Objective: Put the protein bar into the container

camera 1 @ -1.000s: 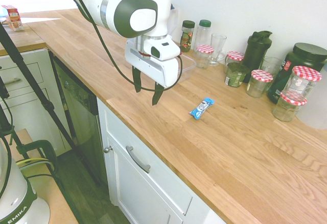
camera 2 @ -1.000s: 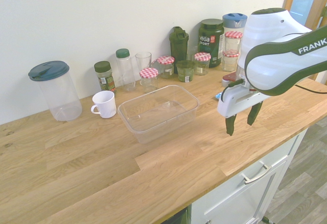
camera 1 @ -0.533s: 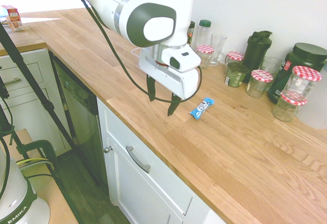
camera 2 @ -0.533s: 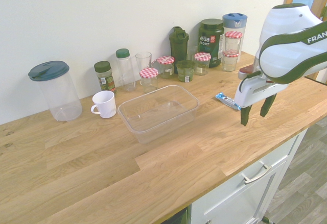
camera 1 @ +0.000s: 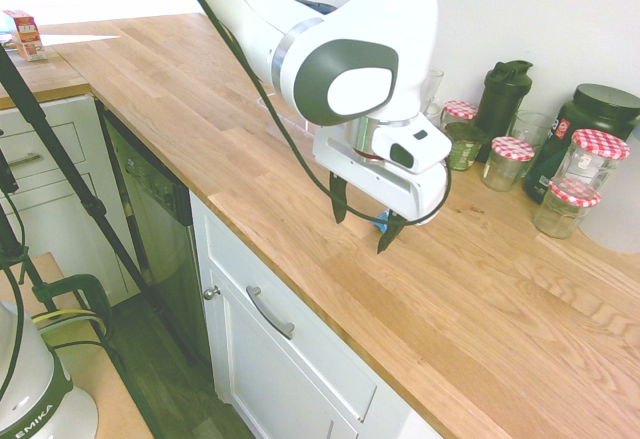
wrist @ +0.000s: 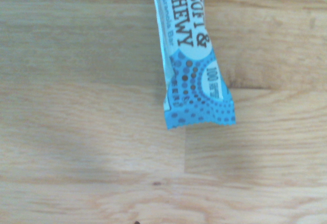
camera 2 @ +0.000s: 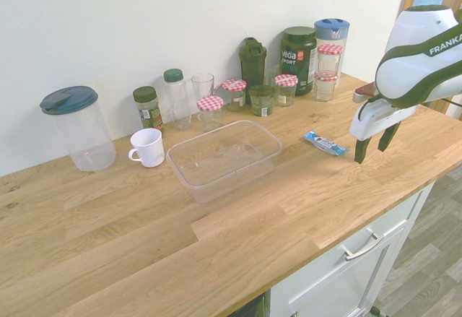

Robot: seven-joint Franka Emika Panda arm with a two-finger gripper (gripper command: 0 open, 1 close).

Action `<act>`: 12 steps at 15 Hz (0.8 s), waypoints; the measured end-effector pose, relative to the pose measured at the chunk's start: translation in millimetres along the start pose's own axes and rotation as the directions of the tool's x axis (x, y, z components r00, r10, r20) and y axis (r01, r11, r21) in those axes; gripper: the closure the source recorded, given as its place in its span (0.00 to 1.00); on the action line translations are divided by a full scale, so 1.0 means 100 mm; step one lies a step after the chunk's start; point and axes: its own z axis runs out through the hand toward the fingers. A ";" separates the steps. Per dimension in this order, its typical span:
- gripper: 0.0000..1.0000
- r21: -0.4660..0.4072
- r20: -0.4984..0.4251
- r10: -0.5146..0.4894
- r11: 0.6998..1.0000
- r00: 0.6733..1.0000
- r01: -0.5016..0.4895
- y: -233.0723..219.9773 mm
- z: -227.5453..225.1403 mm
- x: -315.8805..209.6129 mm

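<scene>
The protein bar point(camera 2: 325, 143) lies flat on the wooden counter point(camera 2: 144, 237), out in the open, to one side of the container point(camera 2: 224, 158) and well clear of it. In the wrist view the bar point(wrist: 191, 66) fills the middle of the picture: a light blue wrapper with a dotted pattern, the words "SOFT & CHEWY" in dark letters and smaller print that seems to read "Granola Bar", with a "100" in a round patch near the crimped end. In the first exterior view only a sliver of blue shows behind the arm. The gripper point(camera 2: 371, 146) hangs above the counter just beside the bar, pointing straight down, its two dark fingers point(camera 1: 337, 199) spread wide with nothing between them; it touches neither bar nor counter. The container is a clear, shallow tub without a lid, and nothing lies in it. Near it stands a white mug point(camera 2: 148, 147), and further along a tall clear jug with a dark blue lid point(camera 2: 76, 126). Against the wall runs a row of jars: small glass ones with red-checked lids point(camera 2: 211, 111), a spice jar with a green cap point(camera 2: 148, 107), a clear bottle with a green cap point(camera 2: 175, 98), a drinking glass point(camera 2: 203, 89), a dark green shaker bottle point(camera 2: 253, 64) and a big dark tub marked "vega SPORT" point(camera 2: 298, 58). The arm's white shell reads "FRANKA" point(camera 2: 442, 45).
</scene>
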 end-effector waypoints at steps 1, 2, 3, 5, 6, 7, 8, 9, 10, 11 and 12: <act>0.00 0.000 -0.002 -0.007 1.000 1.000 0.007 -0.04 0.01 0.04; 0.00 0.001 -0.005 -0.013 1.000 1.000 0.013 -0.09 0.01 0.08; 0.00 0.002 -0.008 -0.020 1.000 1.000 0.020 -0.14 0.01 0.11; 0.00 0.008 -0.017 -0.038 0.999 0.999 0.039 -0.27 -0.02 0.14; 0.00 0.009 -0.018 -0.047 0.999 0.999 0.048 -0.33 -0.02 0.15; 0.00 0.006 -0.019 -0.057 0.998 0.998 0.057 -0.38 0.00 0.16; 0.00 -0.001 -0.018 -0.067 0.998 0.998 0.067 -0.43 0.03 0.19; 0.00 -0.005 -0.018 -0.072 0.997 0.997 0.072 -0.47 0.07 0.24; 0.00 -0.007 -0.017 -0.074 0.997 0.997 0.074 -0.53 0.10 0.29; 0.00 -0.009 -0.017 -0.077 0.997 0.997 0.077 -0.58 0.14 0.35; 0.00 -0.013 -0.016 -0.080 0.997 0.997 0.080 -0.63 0.18 0.40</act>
